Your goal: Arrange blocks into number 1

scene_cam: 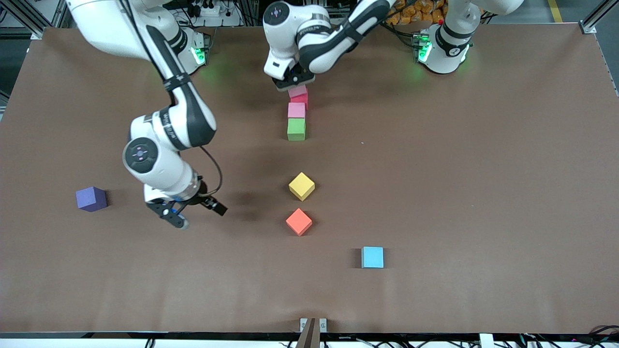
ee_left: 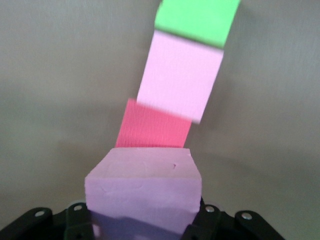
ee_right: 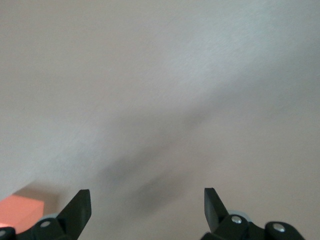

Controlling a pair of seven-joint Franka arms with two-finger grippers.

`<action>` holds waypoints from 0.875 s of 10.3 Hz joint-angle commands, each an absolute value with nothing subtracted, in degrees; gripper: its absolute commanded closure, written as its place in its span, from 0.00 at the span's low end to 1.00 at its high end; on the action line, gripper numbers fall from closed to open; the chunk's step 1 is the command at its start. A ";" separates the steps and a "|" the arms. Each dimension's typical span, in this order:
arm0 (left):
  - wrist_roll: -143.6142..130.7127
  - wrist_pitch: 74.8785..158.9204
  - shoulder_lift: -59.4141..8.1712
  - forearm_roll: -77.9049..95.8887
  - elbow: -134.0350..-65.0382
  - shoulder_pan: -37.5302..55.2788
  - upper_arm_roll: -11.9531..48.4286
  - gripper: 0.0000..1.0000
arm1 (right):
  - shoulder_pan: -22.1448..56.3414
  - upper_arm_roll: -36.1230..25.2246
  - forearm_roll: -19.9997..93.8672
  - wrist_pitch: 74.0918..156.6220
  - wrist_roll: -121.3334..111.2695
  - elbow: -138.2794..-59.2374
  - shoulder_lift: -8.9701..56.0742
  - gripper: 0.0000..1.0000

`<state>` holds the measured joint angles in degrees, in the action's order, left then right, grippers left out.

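- Nearest the front camera lies a light blue block (scene_cam: 373, 257), square to the table (scene_cam: 483, 193) edge; farther from the camera sit an orange-red block (scene_cam: 299, 222) and then a yellow block (scene_cam: 302, 186), both turned corner-on, apart from each other.
- Farther still, a green block (scene_cam: 296, 129), a pink block (scene_cam: 296, 110) and a red block (scene_cam: 301, 100) form a touching row whose long axis runs from the camera toward the robots' bases.
- At the row's base-side end, the left gripper (scene_cam: 295, 83) clamps a second pink block (scene_cam: 298, 91), which is at or just above the red one; whether they touch cannot be told.
- From its base the left arm reaches toward the table's middle with its hand pointing down.
- Toward the right arm's end of the table stands a purple block (scene_cam: 91, 198), well apart from the others.
- Bent at the elbow, the right arm is moving, its right gripper (scene_cam: 196, 213) above bare table between the purple and the orange-red block, fingers spread wide and holding nothing.
- Left wrist view: the held pink block (ee_left: 145, 192) fills the space between the gripper's jaws, with the red block (ee_left: 154, 127), the other pink block (ee_left: 180, 75) and the green block (ee_left: 197, 20) lined up in a slightly slanted column.
- Right wrist view: two dark fingertips (ee_right: 77, 210) stand far apart over plain table, with a corner of the orange-red block (ee_right: 20, 210) at the edge.
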<state>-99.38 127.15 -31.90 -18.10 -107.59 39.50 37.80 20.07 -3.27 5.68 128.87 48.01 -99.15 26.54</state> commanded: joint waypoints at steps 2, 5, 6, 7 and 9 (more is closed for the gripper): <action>-100.20 129.88 -28.75 -23.18 -114.75 38.58 42.53 1.00 | 17.41 -2.81 5.27 127.18 48.16 -98.61 25.58 0.00; -98.62 139.65 -27.86 -28.73 -121.64 37.53 43.07 1.00 | 15.65 -2.72 5.45 126.65 44.67 -98.61 25.14 0.00; -97.66 140.01 -28.82 -28.83 -121.64 37.27 42.98 1.00 | 15.56 -2.72 5.45 126.48 44.56 -98.61 25.22 0.00; -96.69 140.44 -29.52 -28.92 -121.55 36.40 43.07 1.00 | 15.38 -2.64 5.45 126.47 44.39 -98.61 25.14 0.00; -95.80 140.62 -30.93 -28.92 -120.85 36.30 42.37 1.00 | 15.38 -2.64 5.45 126.39 44.30 -98.09 25.22 0.00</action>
